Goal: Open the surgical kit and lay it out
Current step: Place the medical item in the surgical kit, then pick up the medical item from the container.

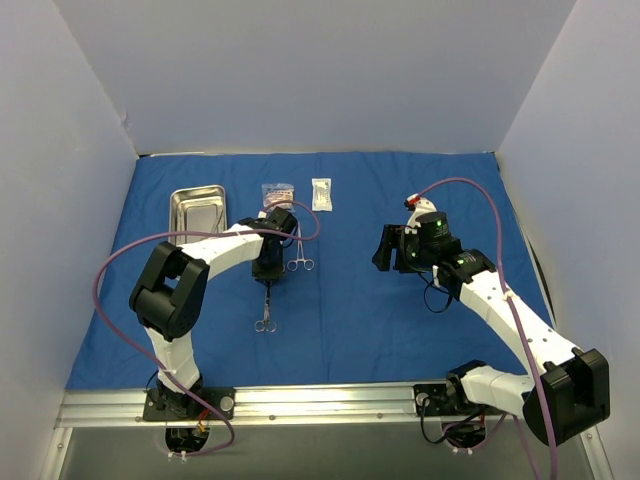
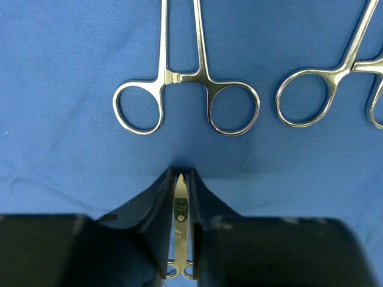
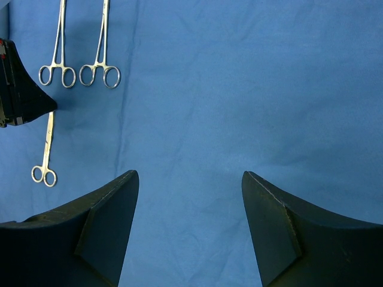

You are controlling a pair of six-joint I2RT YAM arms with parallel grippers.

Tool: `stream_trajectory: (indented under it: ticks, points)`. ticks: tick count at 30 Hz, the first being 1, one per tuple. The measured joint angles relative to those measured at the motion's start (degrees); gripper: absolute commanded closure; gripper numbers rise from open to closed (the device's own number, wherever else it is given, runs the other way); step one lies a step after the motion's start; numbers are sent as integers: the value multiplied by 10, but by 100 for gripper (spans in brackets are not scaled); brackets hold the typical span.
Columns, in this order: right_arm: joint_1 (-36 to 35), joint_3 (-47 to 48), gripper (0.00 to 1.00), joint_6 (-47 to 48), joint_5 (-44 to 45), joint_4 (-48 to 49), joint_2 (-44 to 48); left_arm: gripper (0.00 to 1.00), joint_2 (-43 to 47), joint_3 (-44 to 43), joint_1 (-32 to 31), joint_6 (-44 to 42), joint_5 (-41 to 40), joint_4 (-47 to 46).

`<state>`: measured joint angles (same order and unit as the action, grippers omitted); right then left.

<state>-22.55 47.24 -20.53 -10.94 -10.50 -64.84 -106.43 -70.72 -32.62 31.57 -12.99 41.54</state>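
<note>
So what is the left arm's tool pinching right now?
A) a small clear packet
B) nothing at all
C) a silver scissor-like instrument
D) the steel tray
C: in the left wrist view the left tool has its fingers closed on a silver scissor-like instrument, whose ring handles show just below them.

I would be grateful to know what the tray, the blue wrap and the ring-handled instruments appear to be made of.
The tray looks like stainless steel with a polished finish: silvery, with bright reflections. The blue wrap seems to be woven cloth, matte, with soft creases and a fine weave in the wrist views. The ring-handled instruments are probably polished steel: silver, with mirror-like highlights.
</note>
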Motion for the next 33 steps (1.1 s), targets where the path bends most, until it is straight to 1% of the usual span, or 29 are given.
stream_trajectory:
  ticks: [8,9,12,15,19,23,27,30,33]
  points:
    - [0,0,35,0,0,0,0,67,0,3,1,8,2,1]
    - [0,0,35,0,0,0,0,62,0,3,1,9,2,2]
    - [0,0,35,0,0,0,0,55,4,3,1,13,4,12]
    - [0,0,35,0,0,0,0,43,19,0,1,17,9,35]
    - [0,0,35,0,0,0,0,40,52,-37,13,10,13,70]
    - [0,0,35,-1,0,0,0,40,86,-97,63,-21,11,74]
    - [0,0,35,-2,0,0,0,41,99,-137,135,-71,0,60]
    - [0,0,35,-4,1,3,-4,41,89,-157,201,-115,-2,51]
    - [0,3,35,-5,1,7,-16,42,59,-179,257,-144,-5,33]
